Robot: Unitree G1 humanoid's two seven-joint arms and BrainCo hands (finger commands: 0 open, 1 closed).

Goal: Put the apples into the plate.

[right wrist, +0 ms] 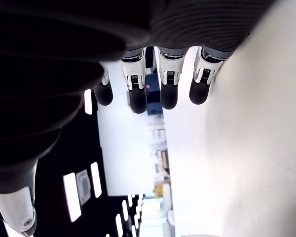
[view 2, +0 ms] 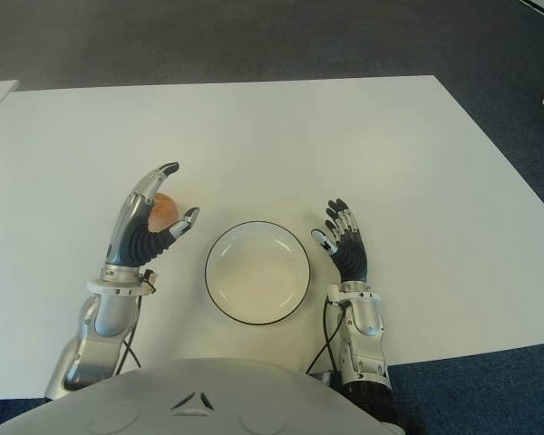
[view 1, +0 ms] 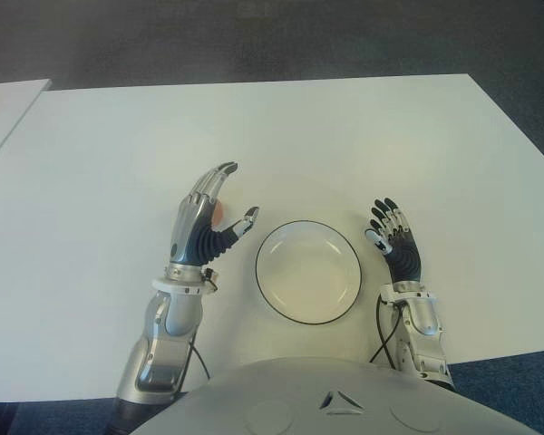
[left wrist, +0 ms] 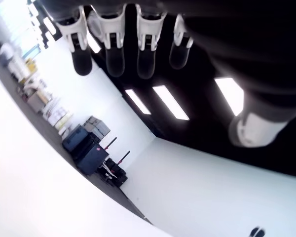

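Left hand stands just left of the plate, fingers curved and gripping nothing, cupped around one apple as if to grasp it. Right hand waits open beside the plate's right rim. One apple, one plate, both on the table.

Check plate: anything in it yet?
Empty. The plate shows only its bare white inside; the apple sits between the left hand's fingers and thumb.
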